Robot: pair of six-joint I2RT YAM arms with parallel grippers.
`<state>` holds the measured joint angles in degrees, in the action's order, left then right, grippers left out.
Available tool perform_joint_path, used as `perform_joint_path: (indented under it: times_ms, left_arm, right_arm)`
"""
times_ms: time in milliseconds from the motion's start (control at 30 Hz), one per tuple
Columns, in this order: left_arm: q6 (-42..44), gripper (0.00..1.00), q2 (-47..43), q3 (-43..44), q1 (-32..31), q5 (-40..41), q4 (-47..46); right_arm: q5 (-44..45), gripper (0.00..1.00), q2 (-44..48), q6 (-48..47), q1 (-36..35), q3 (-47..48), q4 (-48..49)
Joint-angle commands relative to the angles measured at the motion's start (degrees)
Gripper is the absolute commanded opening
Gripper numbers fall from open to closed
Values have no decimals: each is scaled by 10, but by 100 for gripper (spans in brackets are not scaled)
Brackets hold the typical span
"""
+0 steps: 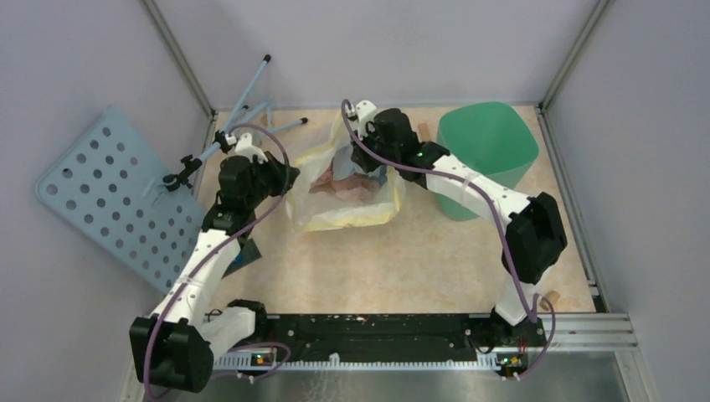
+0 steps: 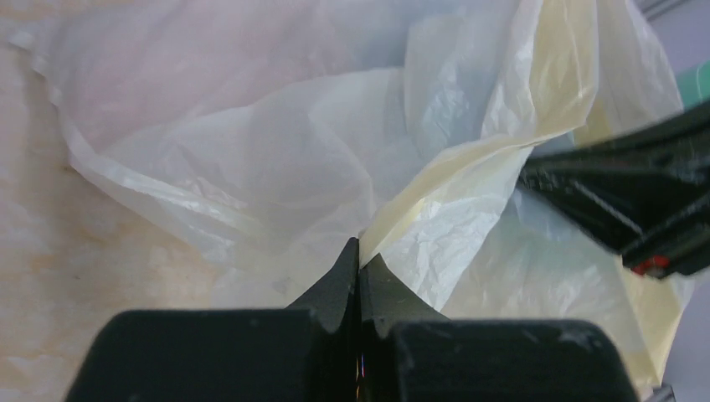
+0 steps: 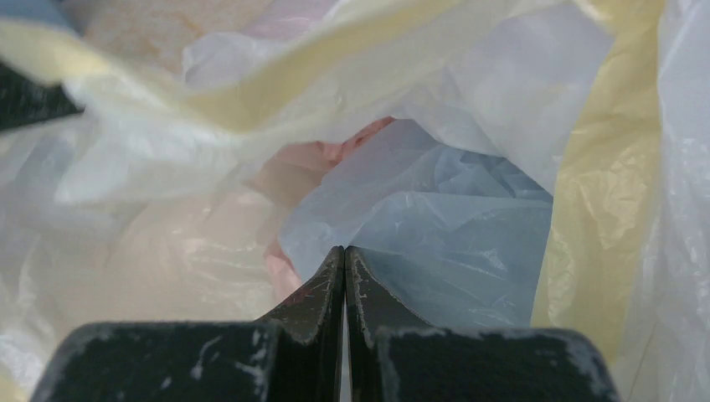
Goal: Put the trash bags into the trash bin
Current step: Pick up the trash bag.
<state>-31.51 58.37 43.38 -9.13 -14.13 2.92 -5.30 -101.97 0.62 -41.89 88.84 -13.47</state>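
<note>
Not done. Pale-blue bag (image 3: 452,234) inside whitish bag (image 1: 335,219) mid-table; bin (image 1: 490,142) at far-right corner w/o bag. L tool (image 2: 360,251), R tool (image 3: 344,251) closed at bags; grip unconfirmed. Transfer outstanding.

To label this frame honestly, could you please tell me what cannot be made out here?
Both wrist views: whether the shut left gripper or right gripper pinches plastic; their tips hide it.
Top view: blue bag, mostly under the right arm and white bag.
Left wrist view: bin, cut off by the right edge.
</note>
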Motion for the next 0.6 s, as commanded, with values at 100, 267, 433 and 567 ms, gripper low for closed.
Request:
perform_joint_path:
  times_ms: [100, 267, 433, 567]
  left_arm:
    - [38, 0, 83, 132, 45, 45, 68]
    - [50, 0, 144, 160, 50, 1, 66]
    - [34, 0, 183, 146, 49, -33, 31]
    - [38, 0, 199, 150, 50, -27, 35]
  right_arm:
    - [-95, 0, 115, 13, -4, -33, -9]
    - [-115, 0, 165, 31, -4, -37, 15]
    - [-91, 0, 197, 75, -4, -14, 67]
    - [-67, 0, 237, 120, -3, -8, 129]
